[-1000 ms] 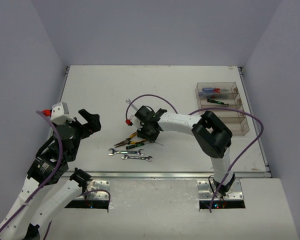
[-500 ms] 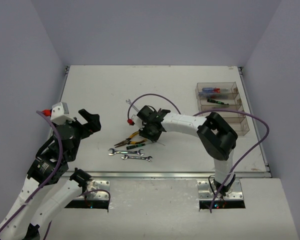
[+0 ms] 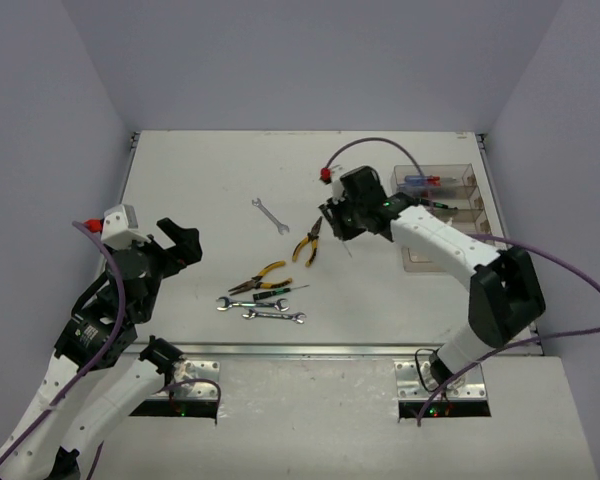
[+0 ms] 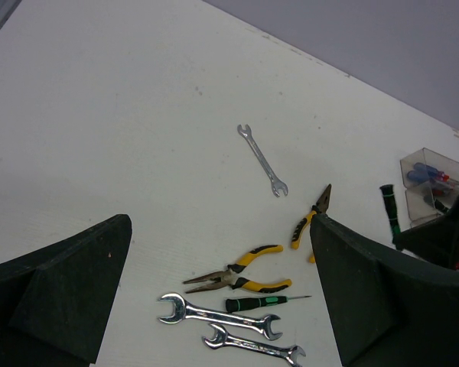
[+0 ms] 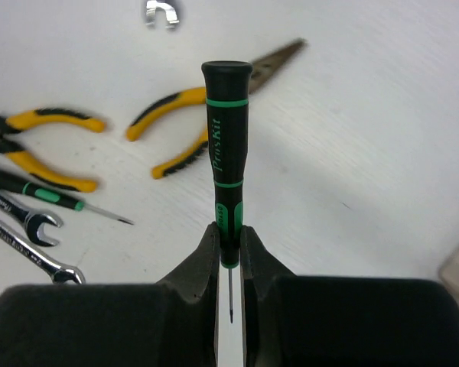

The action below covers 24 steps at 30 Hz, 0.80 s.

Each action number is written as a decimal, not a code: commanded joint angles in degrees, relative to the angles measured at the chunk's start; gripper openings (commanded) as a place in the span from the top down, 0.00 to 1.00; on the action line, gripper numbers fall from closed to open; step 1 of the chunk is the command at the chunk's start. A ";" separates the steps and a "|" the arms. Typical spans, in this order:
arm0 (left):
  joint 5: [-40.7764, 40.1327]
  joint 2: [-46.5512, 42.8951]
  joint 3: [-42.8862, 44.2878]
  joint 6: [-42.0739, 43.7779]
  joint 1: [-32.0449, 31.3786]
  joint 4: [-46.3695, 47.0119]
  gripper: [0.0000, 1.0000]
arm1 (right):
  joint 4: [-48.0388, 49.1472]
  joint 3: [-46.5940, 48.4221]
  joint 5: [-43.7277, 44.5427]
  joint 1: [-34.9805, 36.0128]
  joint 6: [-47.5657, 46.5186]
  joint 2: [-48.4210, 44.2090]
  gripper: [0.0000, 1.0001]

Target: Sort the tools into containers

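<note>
I am working over a white table, with the bins standing in a row along its right side. My right arm is reaching out across the middle, and my right claw is clamping a black-and-green screwdriver by the lower end of its handle, the jaws pressing on both sides and the thin shaft running back between them. I am holding it in the air between the bins and the loose tools, just beside one pair of pliers. My left claw is hanging over the left part of the table with its jaws spread wide and nothing between them. A second pair of pliers is lying nearer my bases, a second thin screwdriver just beside it, and two wrenches are lying close together below those. A lone wrench is lying apart, farther back. The far bin is holding a blue-and-red screwdriver; the next is holding a green one.
</note>
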 commanded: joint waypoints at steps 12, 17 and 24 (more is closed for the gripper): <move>0.17 -1.27 -0.15 0.86 0.68 2.35 0.00 | 21.83 -11.91 10.59 -39.50 50.08 -11.63 1.00; 0.61 -0.62 -0.15 0.96 0.68 2.35 0.00 | 21.00 -7.67 14.12 -41.97 63.12 -4.28 1.00; 0.69 -0.28 -0.15 1.13 0.68 2.44 0.00 | 14.74 -0.38 20.32 -42.66 71.42 5.37 1.00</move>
